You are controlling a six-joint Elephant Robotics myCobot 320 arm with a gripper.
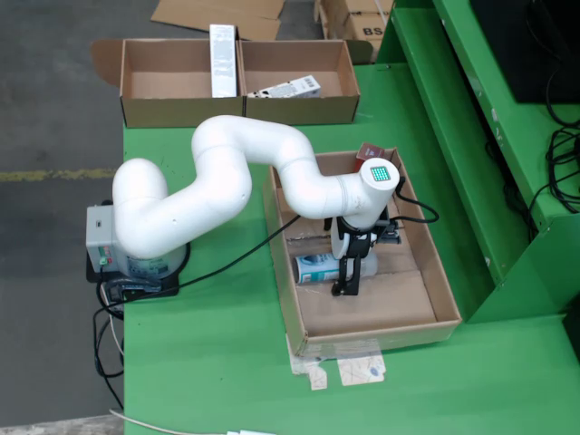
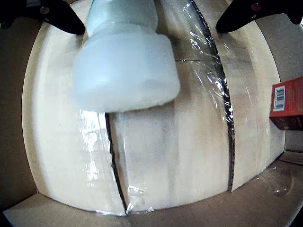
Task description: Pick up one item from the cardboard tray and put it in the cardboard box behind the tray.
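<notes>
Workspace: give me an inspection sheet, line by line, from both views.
Surface: green table, with taped paper scraps at the tray's front edge.
Job's things: shallow cardboard tray holds a white plastic bottle with blue label, lying on its side, and a red carton at the far end. Two-compartment cardboard box behind it holds white cartons.
Clutter: nothing seen on the table beyond the scraps.
Grippers: black gripper is down in the tray, fingers open on either side of the bottle, not touching it in the wrist view.
Cables: black cable runs from base to tray; more at right.
Surroundings: grey floor, flattened cardboard, green frame.
</notes>
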